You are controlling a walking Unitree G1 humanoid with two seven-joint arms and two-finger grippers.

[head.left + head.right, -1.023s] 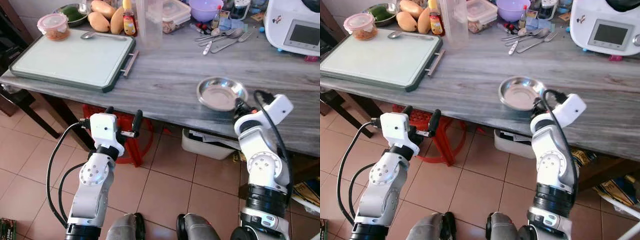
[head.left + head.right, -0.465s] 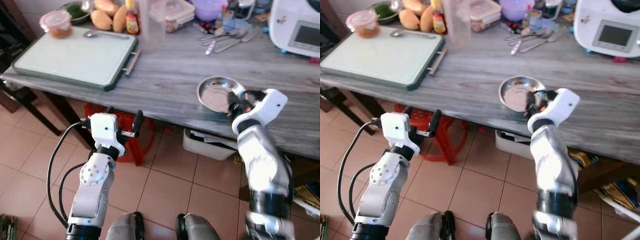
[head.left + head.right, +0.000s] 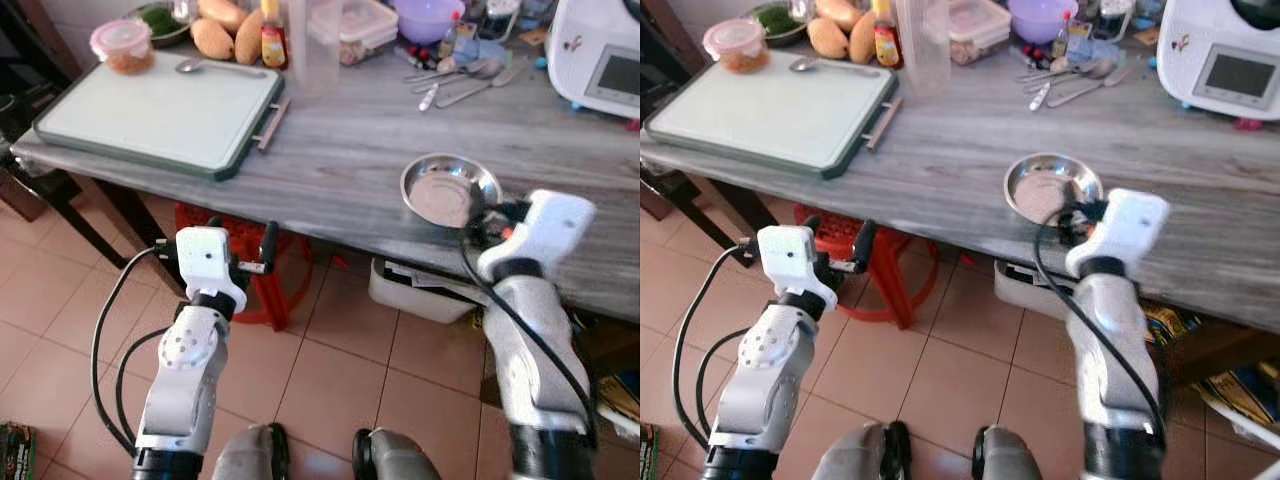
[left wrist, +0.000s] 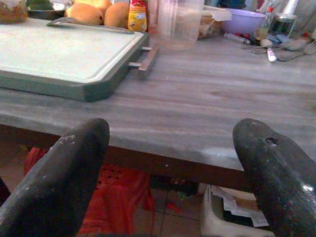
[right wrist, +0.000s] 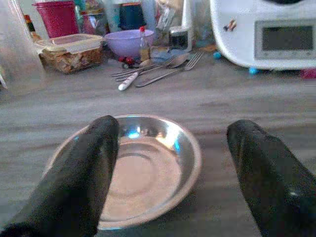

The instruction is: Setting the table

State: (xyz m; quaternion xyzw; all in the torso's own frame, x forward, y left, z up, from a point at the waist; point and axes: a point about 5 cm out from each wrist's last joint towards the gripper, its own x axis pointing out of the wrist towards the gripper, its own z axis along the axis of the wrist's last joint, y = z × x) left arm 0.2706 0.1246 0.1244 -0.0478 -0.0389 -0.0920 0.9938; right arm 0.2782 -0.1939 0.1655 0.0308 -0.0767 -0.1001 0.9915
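A shallow steel bowl point(image 3: 450, 190) sits empty near the front edge of the grey wooden table point(image 3: 340, 150). My right gripper point(image 3: 478, 220) hovers at the bowl's near right rim. In the right wrist view its fingers point(image 5: 89, 168) stand open, wide apart on either side of the steel bowl's right rim, and hold nothing. My left gripper point(image 3: 242, 232) is open and empty, level with the table's front edge, short of the green tray point(image 3: 160, 105). A spoon point(image 3: 215, 68) lies on that tray. More cutlery point(image 3: 455, 80) lies at the back.
A clear jug point(image 3: 318, 45), food boxes, mangoes and a sauce bottle crowd the table's back. A white appliance point(image 3: 600, 55) stands at the far right. Under the table are a red stool point(image 3: 245, 270) and a white box point(image 3: 420, 290).
My right arm has stretched up and its wrist has shifted a little right, with the gripper staying at the bowl's near rim. The left arm has not moved.
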